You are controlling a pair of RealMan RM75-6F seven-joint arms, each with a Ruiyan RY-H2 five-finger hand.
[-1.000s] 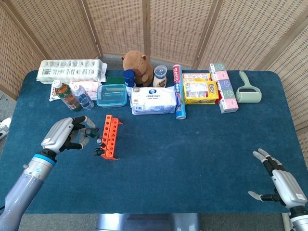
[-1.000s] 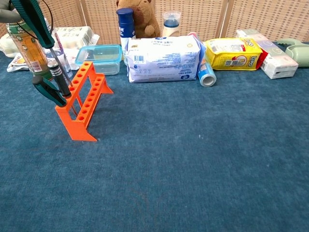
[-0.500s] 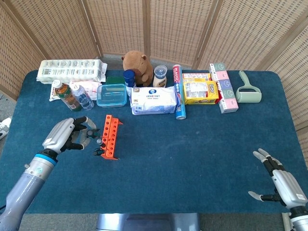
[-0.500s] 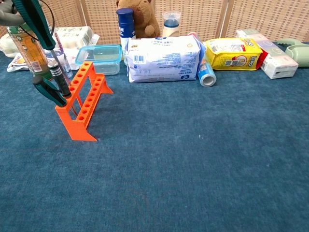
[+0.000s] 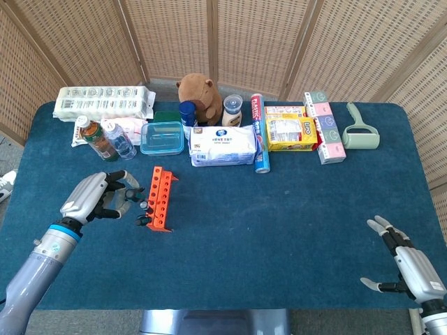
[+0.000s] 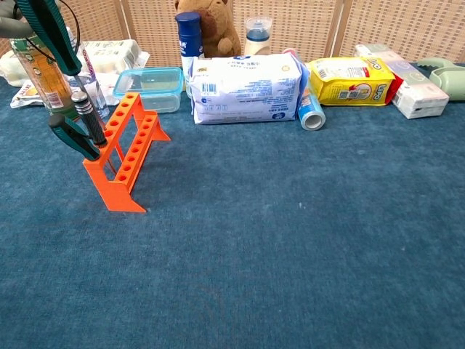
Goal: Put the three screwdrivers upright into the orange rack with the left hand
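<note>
With two screwdrivers already standing in the orange rack left of the table's middle, we judge our left hand, gripping the third screwdriver, could miss a hole and tip the light rack, while our right hand rests empty, fingers spread.

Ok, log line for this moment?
left hand: holds third screwdriver above orange rack | two screwdrivers in rack | right hand: open, idle
</note>
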